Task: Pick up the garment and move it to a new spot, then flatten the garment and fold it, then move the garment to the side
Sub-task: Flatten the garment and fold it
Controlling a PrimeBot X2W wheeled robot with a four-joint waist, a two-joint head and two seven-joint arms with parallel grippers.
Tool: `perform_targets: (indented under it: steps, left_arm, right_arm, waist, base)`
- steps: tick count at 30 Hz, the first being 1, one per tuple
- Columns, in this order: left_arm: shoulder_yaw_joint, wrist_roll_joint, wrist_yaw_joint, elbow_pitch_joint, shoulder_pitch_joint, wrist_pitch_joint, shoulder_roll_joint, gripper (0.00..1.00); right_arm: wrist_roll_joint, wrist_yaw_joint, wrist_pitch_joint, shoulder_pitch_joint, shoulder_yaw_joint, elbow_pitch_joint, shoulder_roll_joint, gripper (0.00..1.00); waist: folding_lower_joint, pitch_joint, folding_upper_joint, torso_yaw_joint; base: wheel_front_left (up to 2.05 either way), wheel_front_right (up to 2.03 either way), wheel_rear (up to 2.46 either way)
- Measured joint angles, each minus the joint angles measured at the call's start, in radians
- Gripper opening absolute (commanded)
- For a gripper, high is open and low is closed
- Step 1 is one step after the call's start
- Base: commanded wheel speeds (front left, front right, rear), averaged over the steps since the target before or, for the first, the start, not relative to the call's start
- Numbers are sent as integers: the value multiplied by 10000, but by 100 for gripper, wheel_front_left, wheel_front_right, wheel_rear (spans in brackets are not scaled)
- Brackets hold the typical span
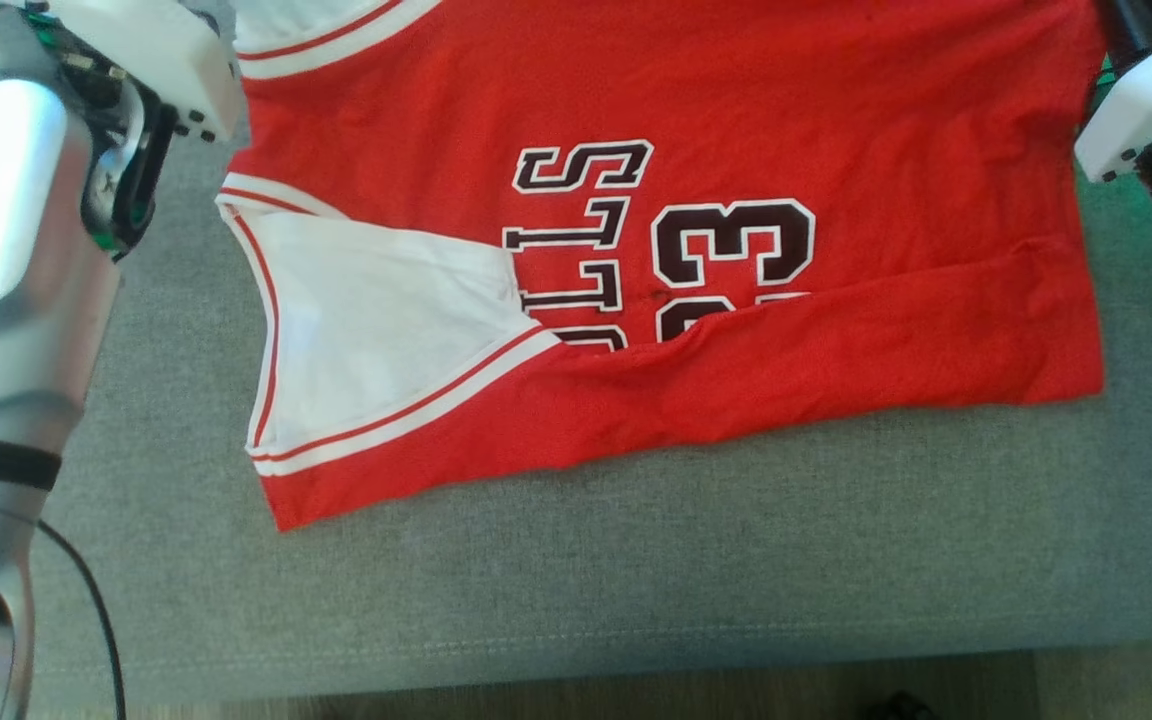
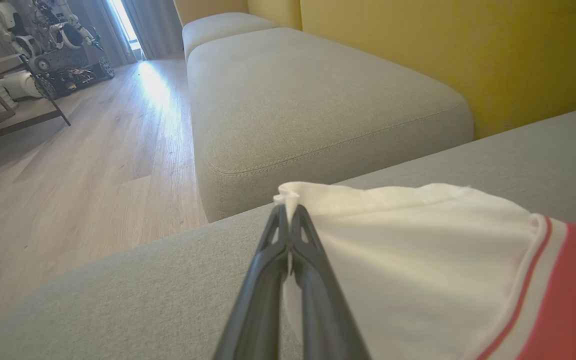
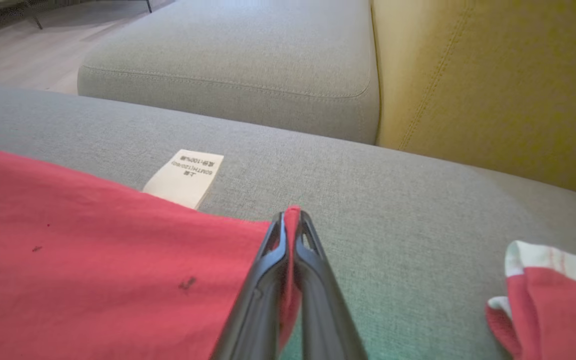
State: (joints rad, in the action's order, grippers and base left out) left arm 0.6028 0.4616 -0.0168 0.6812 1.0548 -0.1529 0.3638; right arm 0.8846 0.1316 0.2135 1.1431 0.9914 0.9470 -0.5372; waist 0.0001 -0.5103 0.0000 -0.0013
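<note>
Here, garment [image 1: 786, 110] on grey cushion [image 1: 636, 560]; wooden floor [image 2: 93, 165].

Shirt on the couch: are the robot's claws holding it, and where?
Yes, both. The left claw pinches the shirt by a white edge; the right claw pinches a red edge.

From the head we look steeply down, from near, on the jersey [image 1: 696, 200] spread across the grey cushion [image 1: 636, 560]. Our wrist cameras sit low and close over that cushion, each at a jersey edge, facing the yellow backrest [image 2: 468, 60] that both share.
</note>
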Motion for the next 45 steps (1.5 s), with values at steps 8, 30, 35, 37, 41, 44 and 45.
perform_targets:
  steps: [8,30,35,37,41,44,45]
  left_arm:
    - [301,0,391,-8,-360,-263,92,0]
    - [696,337,148,-3714,-3416,384,1906,0]
    - [683,523,65,-4637,-3971,600,2290,0]
    - [709,550,69,-4938,-4234,648,2403,0]
    - [842,692,82,-5467,-4687,853,2715,0]
    - [955,788,144,-5814,-5004,1003,2959,0]
    - [974,842,180,-5912,-5107,1053,3018,0]
  right_arm:
    - [-2,0,347,-162,50,-130,-121,0]
    - [-1093,0,372,-2566,-1509,-1841,-782,0]
    - [-1407,0,372,-2702,-1810,-2173,-890,0]
    - [-1519,0,372,-2987,-1927,-2303,-976,0]
    - [-1559,0,372,-3583,-1969,-2598,-1080,0]
    - [-1542,0,372,-3843,-1825,-2803,-1189,0]
    - [-1524,0,372,-3917,-1728,-2880,-1292,0]
  waist:
    - [-1,457,0,30]
    - [-1,1804,0,272]
    - [-1,1920,0,423]
    - [-1,1972,0,470]
    - [-1,2069,0,524]
    - [-1,2138,0,564]
    - [-1,2160,0,573]
  base:
    - [0,0,0]
    - [0,0,0]
    - [0,0,0]
    - [0,0,0]
    - [0,0,0]
    - [0,0,0]
    - [0,0,0]
